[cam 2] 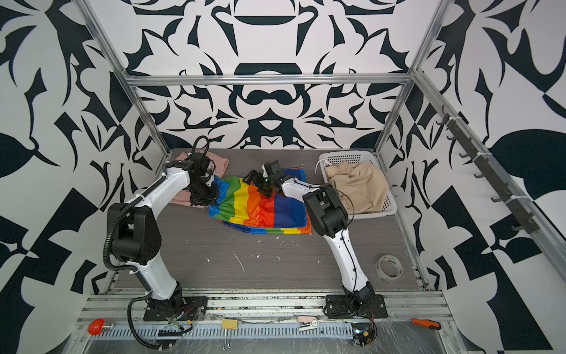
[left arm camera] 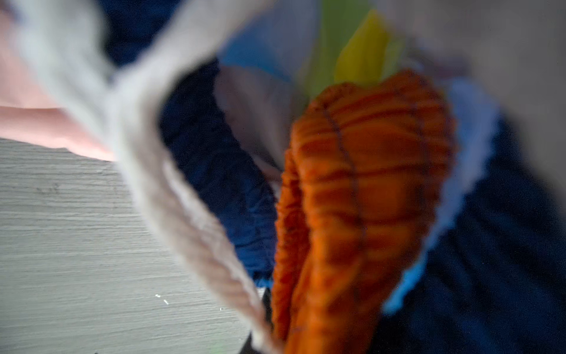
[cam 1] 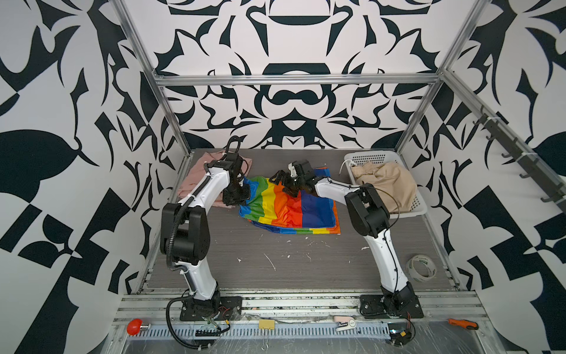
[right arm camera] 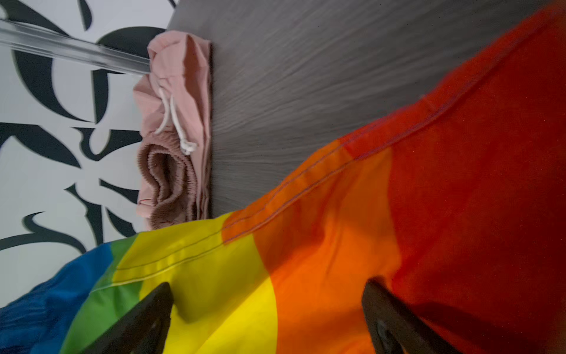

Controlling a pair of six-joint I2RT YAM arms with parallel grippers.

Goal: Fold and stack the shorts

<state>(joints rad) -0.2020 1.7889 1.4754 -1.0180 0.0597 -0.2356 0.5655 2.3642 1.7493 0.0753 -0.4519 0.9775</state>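
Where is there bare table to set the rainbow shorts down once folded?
Most room: the front table, bordered by the rainbow shorts behind and the tape roll at right. A narrow back strip lies between the pink shorts and the basket. Crowded: the middle, around the left pincer and right pincer.

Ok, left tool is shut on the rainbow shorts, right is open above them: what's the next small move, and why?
Probably lower the right tool and close it on the rainbow shorts. Its jaws stand open over the yellow and orange stripes, holding nothing, while the left tool pinches the gathered orange waistband; a second grip seems needed to fold.
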